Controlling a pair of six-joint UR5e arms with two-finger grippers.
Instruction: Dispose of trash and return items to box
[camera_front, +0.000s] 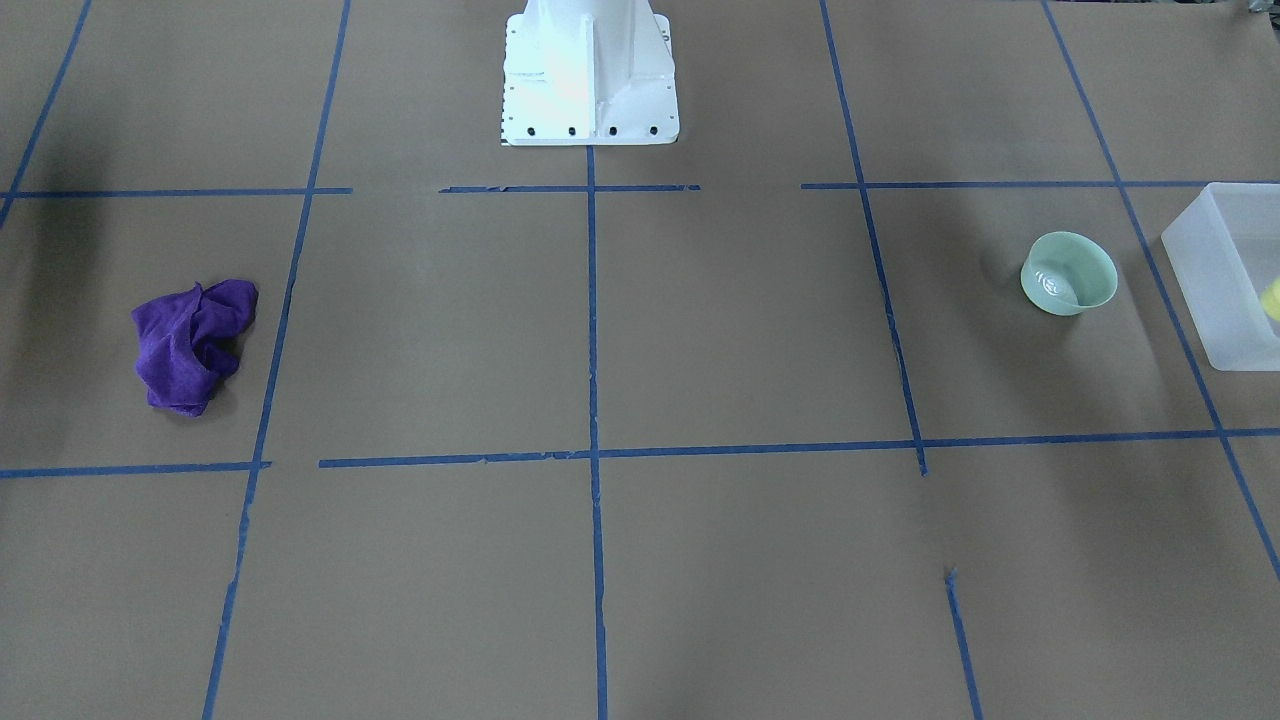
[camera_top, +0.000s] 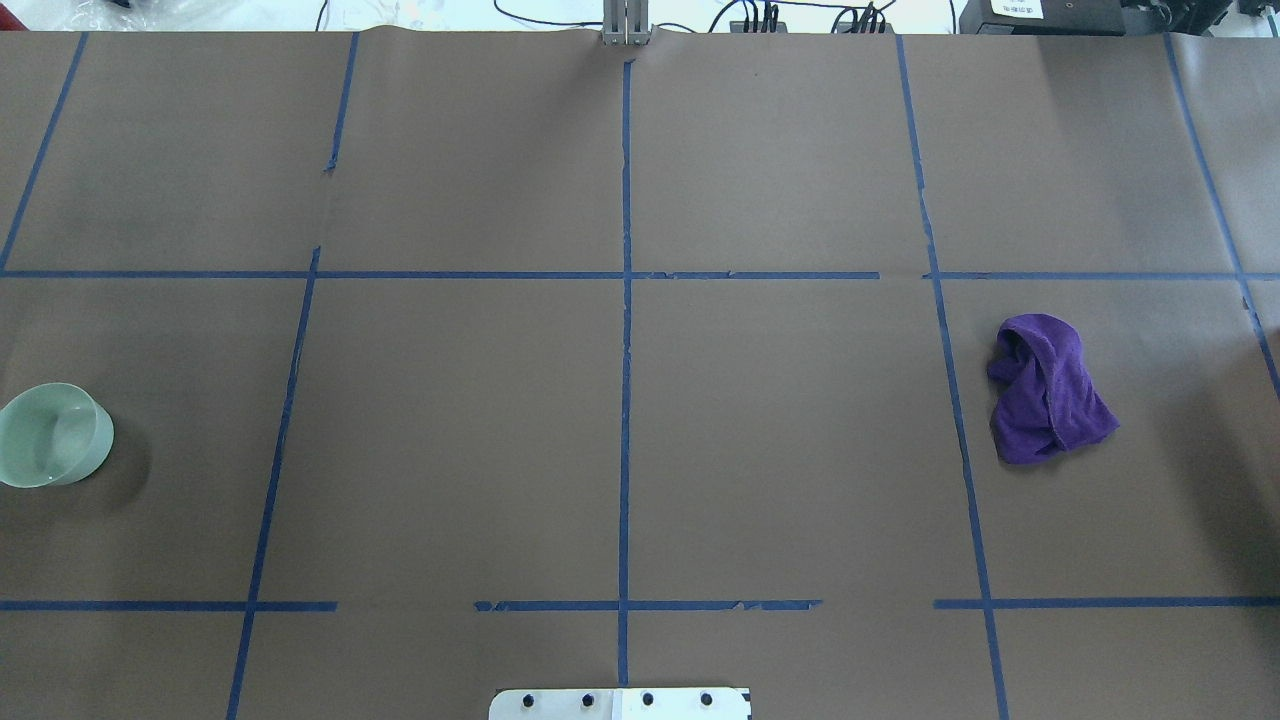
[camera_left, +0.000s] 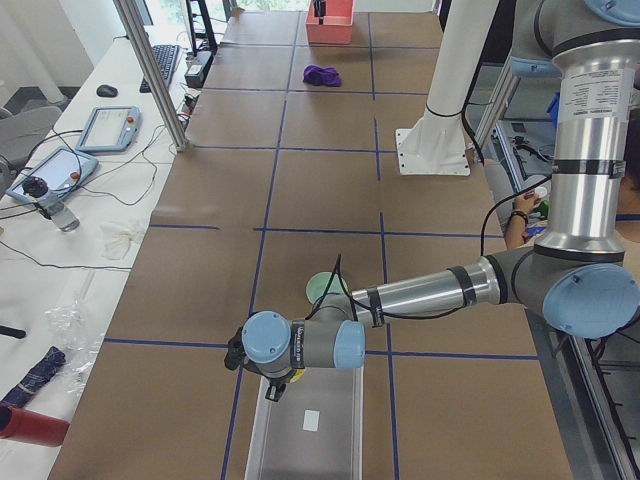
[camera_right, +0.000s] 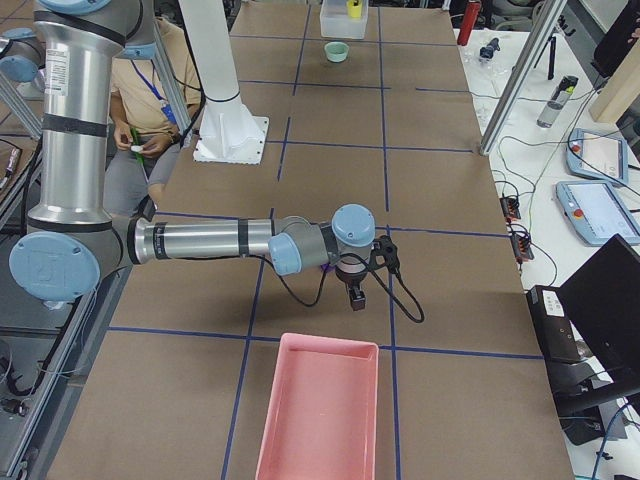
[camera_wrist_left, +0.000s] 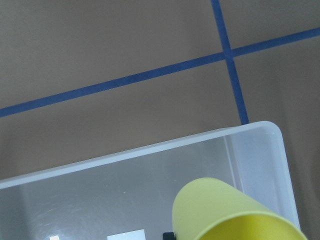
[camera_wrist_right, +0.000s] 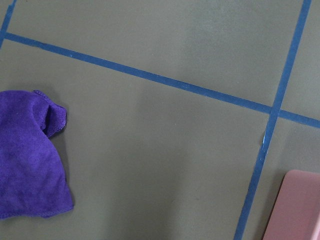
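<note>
The yellow cup (camera_wrist_left: 230, 212) fills the bottom of the left wrist view, tilted, over the inside of the translucent box (camera_wrist_left: 125, 192). A yellow patch of the cup (camera_front: 1272, 298) shows in the box (camera_front: 1225, 275) at the front view's right edge. The mint-green bowl (camera_front: 1068, 273) stands upright on the table beside the box; it also shows in the overhead view (camera_top: 50, 435). My left gripper (camera_left: 270, 385) hangs over the box's near end (camera_left: 305, 430); I cannot tell if it is open or shut. My right gripper (camera_right: 355, 290) hovers near the purple cloth; I cannot tell its state.
A crumpled purple cloth (camera_top: 1045, 390) lies on the robot's right side of the table and shows in the right wrist view (camera_wrist_right: 27, 160). A pink tray (camera_right: 320, 410) sits at that table end. The white robot base (camera_front: 588, 75) stands at the middle back.
</note>
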